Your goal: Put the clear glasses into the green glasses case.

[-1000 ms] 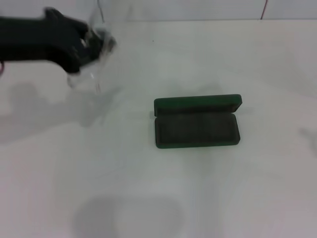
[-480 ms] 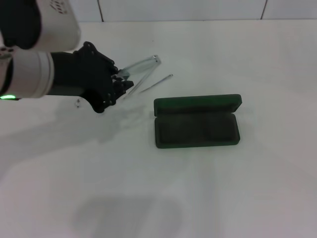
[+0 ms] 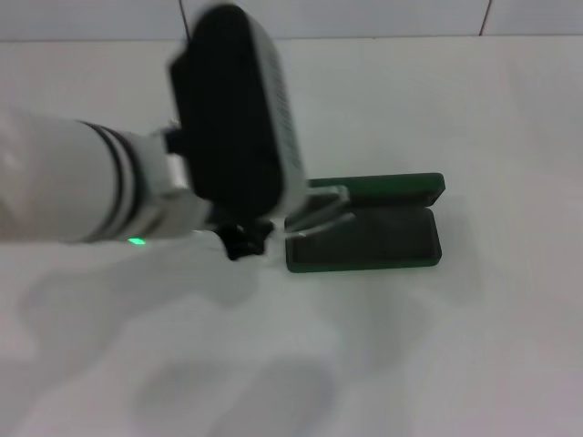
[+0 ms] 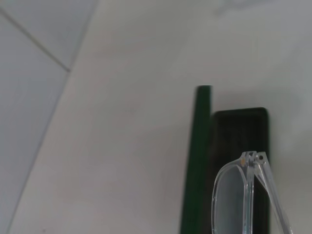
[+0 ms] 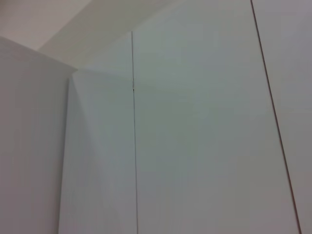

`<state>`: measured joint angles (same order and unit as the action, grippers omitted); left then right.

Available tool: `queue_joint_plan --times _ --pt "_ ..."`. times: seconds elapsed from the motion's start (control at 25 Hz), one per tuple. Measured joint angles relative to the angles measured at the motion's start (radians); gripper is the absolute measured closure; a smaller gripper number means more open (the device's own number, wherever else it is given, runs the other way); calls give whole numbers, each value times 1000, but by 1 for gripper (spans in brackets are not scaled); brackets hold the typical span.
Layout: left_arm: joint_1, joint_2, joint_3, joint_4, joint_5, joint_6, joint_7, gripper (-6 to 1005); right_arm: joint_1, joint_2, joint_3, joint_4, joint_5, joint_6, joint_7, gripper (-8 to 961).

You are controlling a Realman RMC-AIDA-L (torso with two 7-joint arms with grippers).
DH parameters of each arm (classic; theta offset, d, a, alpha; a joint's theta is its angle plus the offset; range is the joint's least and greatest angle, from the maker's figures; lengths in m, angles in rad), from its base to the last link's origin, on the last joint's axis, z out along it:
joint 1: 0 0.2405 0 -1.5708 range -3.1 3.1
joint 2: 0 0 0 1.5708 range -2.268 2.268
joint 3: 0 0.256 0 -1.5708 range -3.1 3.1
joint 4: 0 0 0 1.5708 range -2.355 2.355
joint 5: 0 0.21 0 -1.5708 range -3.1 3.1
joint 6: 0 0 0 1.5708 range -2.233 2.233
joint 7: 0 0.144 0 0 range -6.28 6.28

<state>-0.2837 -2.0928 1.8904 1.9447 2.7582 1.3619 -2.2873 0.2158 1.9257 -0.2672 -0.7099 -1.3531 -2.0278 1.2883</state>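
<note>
The green glasses case (image 3: 387, 241) lies open on the white table, its lid (image 3: 392, 188) standing up on the far side and its dark lining showing. My left arm reaches across in the head view, with the left gripper (image 3: 260, 232) just left of the case, shut on the clear glasses (image 3: 321, 215). The glasses hang over the case's left end. In the left wrist view one clear lens and a temple arm of the glasses (image 4: 242, 195) sit above the case's dark inside (image 4: 241, 131). The right gripper is out of view.
The white table (image 3: 455, 364) lies around the case, and a tiled wall (image 3: 383, 16) runs along its far edge. The left arm's white forearm (image 3: 64, 187) covers the table's left side. The right wrist view holds only pale wall panels (image 5: 195, 136).
The left arm has swung right and toward the case, carrying the glasses from the far left of the table to over the case's left end.
</note>
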Motion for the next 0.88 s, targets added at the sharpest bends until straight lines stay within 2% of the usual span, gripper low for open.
queue_joint_plan --times 0.28,0.88 --pt "6 0 176 -11 69 -122 -76 855 2 -1 0 12 -12 20 -20 937" --pt "-51 -1 245 -162 75 -269 -103 854 -17 -3 -1 77 -24 11 -63 937"
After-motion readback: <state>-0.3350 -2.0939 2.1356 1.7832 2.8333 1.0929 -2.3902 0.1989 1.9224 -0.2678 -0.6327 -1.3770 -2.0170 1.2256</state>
